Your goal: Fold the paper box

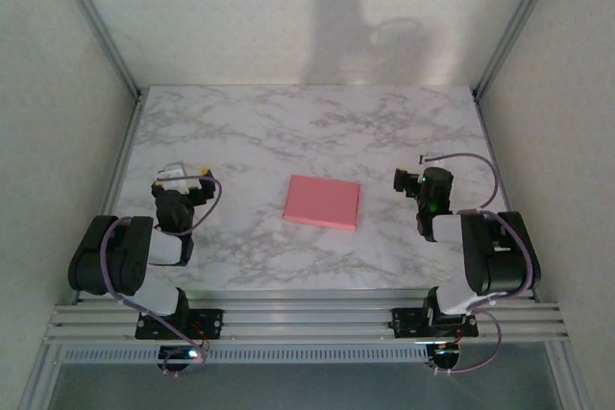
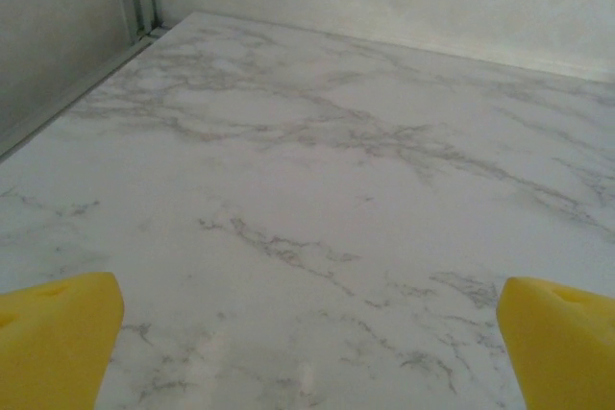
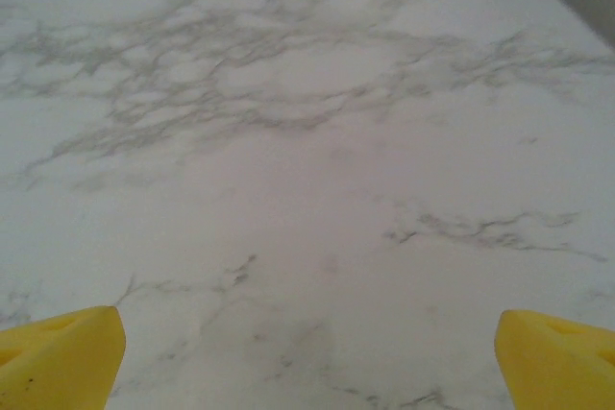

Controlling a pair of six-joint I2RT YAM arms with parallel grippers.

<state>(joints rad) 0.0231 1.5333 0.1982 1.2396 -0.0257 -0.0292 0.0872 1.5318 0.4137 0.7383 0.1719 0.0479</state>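
Observation:
The paper box [image 1: 323,202] lies flat on the marble table, pink face up, midway between the two arms. My left gripper [image 1: 183,178] rests to its left, well apart from it. In the left wrist view the left gripper [image 2: 307,338] is open, its yellow fingertips [image 2: 58,333] wide apart over bare marble. My right gripper [image 1: 411,180] sits to the right of the box, also apart from it. The right gripper [image 3: 307,348] is open in its wrist view, yellow fingertips [image 3: 557,352] spread with nothing between them.
The marble table [image 1: 307,122] is enclosed by white walls with metal frame posts [image 1: 96,21] at the back corners. An aluminium rail [image 1: 307,319] carries both arm bases along the near edge.

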